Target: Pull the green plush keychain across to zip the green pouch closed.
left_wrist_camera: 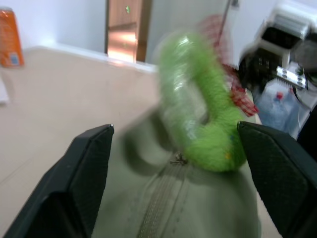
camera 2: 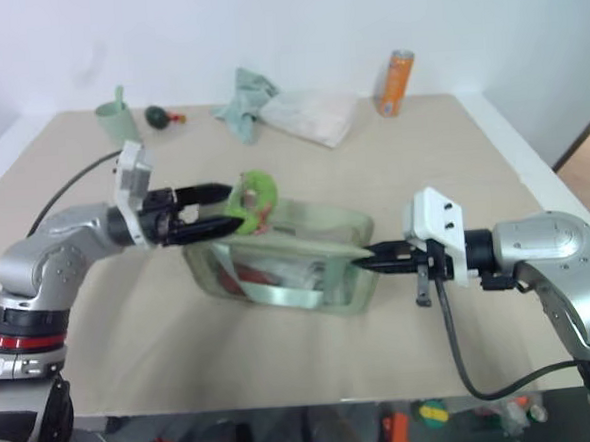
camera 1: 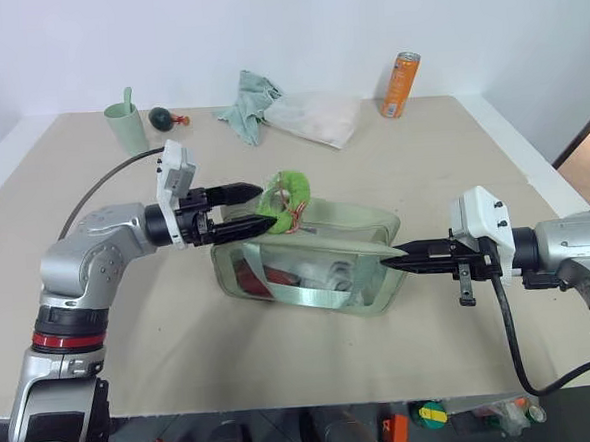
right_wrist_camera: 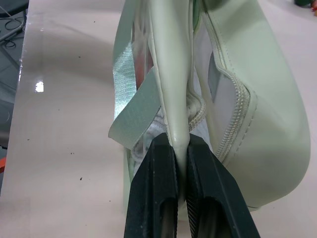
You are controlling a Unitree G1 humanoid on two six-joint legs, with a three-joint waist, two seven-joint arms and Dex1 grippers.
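The pouch (camera 1: 308,265) is seen lying on the beige tabletop (camera 1: 451,151), its long axis running from the robot's left to its right, with the zipper along the top. The keychain (camera 1: 285,194) is found at the pouch's left end, raised a little above the fabric and hung from the zipper pull. The left claw (camera 1: 246,208) is spread wide and pointed toward the robot's right; the keychain is placed just ahead of its tips and between the lines of the two fingers, but no grip on it is seen. The right claw (camera 1: 398,260) is pressed together on a fold of fabric at the pouch's right end, so that end is held steady. The left claw is judged much the nearer to the keychain, and any further pull would have to be made along the pouch's long axis. Whether the zipper is fully run cannot be told. At the far side of the tabletop a cup (camera 1: 126,126), a teal cloth (camera 1: 250,102), a plastic bag (camera 1: 314,118) and an orange can (camera 1: 400,84) are noted, well apart from the pouch. A white wall is seen behind.
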